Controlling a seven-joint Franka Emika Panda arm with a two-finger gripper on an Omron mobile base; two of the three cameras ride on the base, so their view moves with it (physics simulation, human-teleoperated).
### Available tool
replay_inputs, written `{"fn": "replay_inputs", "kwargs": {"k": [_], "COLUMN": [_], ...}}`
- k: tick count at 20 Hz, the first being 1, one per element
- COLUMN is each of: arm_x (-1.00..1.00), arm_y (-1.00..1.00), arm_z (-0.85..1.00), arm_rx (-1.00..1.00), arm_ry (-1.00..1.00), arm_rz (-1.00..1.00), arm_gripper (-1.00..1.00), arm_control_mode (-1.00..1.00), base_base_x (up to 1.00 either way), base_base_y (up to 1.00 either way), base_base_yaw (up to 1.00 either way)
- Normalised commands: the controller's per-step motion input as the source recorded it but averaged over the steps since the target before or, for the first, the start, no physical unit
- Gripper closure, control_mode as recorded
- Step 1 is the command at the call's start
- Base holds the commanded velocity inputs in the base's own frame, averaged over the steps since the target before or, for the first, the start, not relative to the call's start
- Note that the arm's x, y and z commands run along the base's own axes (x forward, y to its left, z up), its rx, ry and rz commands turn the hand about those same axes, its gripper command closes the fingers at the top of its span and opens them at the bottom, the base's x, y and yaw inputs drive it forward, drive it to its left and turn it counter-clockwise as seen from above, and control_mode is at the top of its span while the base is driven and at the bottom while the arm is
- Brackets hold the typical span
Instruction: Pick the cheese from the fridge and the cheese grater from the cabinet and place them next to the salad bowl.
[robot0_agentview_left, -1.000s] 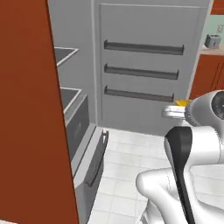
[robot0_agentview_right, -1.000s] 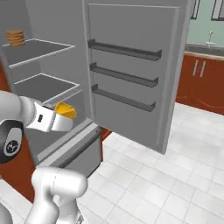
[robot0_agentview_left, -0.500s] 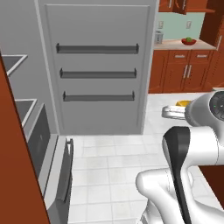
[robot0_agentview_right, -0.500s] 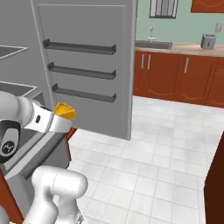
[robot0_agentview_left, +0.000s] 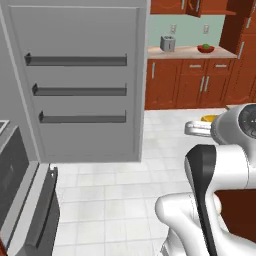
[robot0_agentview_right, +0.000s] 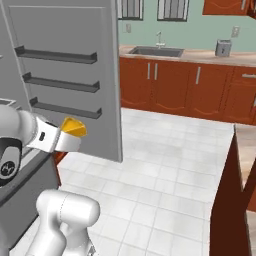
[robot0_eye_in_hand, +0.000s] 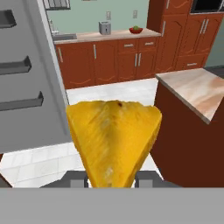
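The gripper was pinched on the cheese, a yellow-orange wedge that stood between the two fingers with its broad end away from the hand and its narrow end down between the jaws. In the right base view the cheese stuck out from the end of the white arm, in front of the fridge door and level with the lowest of that door's three dark shelf rails. In the left base view a sliver of the cheese showed just beyond the arm's wrist, well to the right of the fridge door.

The fridge door stood swung wide open, its grey inner face turned toward the cameras. To the left of the door, at the lower left of the left base view, the grey drawer front of the fridge was visible.

Beyond the door ran a counter on reddish-brown cupboards. On it, to the right of the door, sat a silver toaster and, further right, the salad bowl, red with green inside. In the hand view the salad bowl lay on the counter just right of the toaster, far behind the cheese. A sink was set into the counter just right of the door in the right base view.
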Motion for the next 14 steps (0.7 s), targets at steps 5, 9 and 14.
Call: {"fn": "replay_inputs", "kwargs": {"k": [5,9,14], "arm_x": [0.00,0.00,0.00], "arm_y": [0.00,0.00,0.00], "arm_z": [0.00,0.00,0.00], "arm_rx": [0.00,0.00,0.00], "arm_ry": [0.00,0.00,0.00], "arm_rz": [0.00,0.00,0.00], "arm_gripper": [1.00,1.00,1.00], "arm_control_mode": [1.00,1.00,1.00], "base_base_x": [0.24,0.40,0.44], "base_base_y": [-0.83,-0.49,-0.67], "base_base_yaw": [0.01,0.06,0.08]}}
